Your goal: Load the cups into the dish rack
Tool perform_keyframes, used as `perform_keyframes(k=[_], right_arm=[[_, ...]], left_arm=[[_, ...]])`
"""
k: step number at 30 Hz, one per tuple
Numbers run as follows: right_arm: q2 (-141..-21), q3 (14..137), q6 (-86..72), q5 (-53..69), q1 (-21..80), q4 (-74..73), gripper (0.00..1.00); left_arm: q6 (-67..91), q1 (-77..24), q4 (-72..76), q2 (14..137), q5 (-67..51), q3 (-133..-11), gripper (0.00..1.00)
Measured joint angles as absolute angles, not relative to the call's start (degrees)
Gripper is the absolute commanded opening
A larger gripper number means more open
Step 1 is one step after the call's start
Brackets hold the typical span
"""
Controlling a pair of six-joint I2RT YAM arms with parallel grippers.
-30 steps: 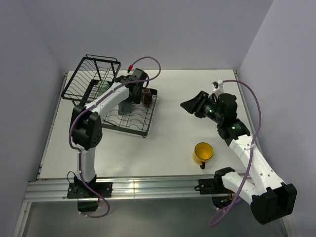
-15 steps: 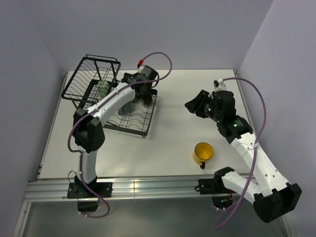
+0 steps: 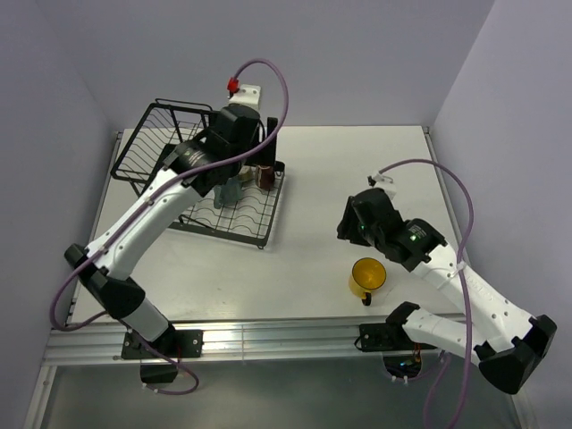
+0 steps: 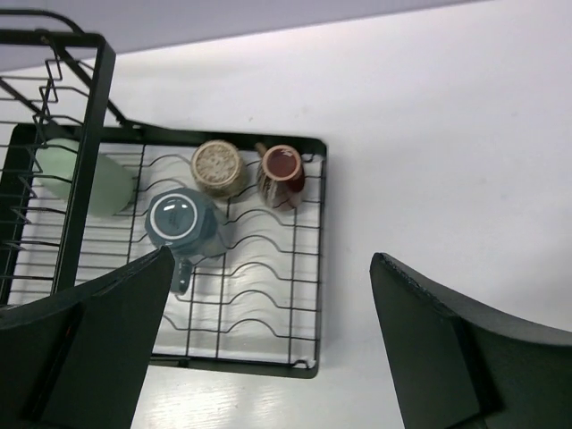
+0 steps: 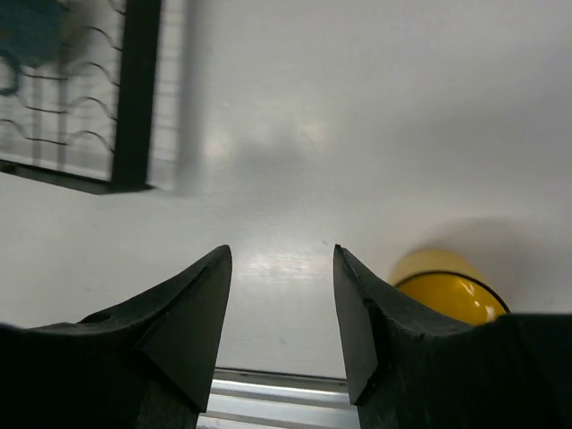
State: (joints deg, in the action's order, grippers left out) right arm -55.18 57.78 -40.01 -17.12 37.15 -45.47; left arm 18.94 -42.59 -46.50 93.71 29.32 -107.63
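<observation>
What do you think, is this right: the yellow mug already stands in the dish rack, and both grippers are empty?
No. The yellow mug stands not in the dish rack but on the table, as the top external view shows. The left gripper and right gripper are indeed empty.

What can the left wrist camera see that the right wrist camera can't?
Only the left wrist view shows the pale green cup, the beige speckled cup and the small brown mug, all in the dish rack. Only the right wrist view shows the yellow mug, standing on the table. Both show part of the rack, the blue-grey mug in it, and the white table.
</observation>
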Motion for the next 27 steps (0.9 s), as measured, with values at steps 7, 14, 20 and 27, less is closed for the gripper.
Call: perform_keyframes(k=[7,14,20,27], right_arm=[[-52.3,49.4,-43.9,-18.0,37.5,-49.4,0.50],[-50.6,46.8,-47.0,-17.8,39.5,-52.4,0.49],[-48.0,44.4,-48.6,-17.4,40.7,-54.4,0.48],[-47.4,39.7,-50.3,-16.2,42.7,-55.1,0.48]], left_arm=[[19.1,-43.4,-43.5,89.1,26.7,-105.4,0.99],[19.1,-43.6,-43.1,89.0,25.6,-102.5,0.99],[19.2,-43.6,-42.4,88.9,25.3,-101.5,0.99],[19.2,-43.6,-42.2,88.5,25.3,-100.3,0.99]])
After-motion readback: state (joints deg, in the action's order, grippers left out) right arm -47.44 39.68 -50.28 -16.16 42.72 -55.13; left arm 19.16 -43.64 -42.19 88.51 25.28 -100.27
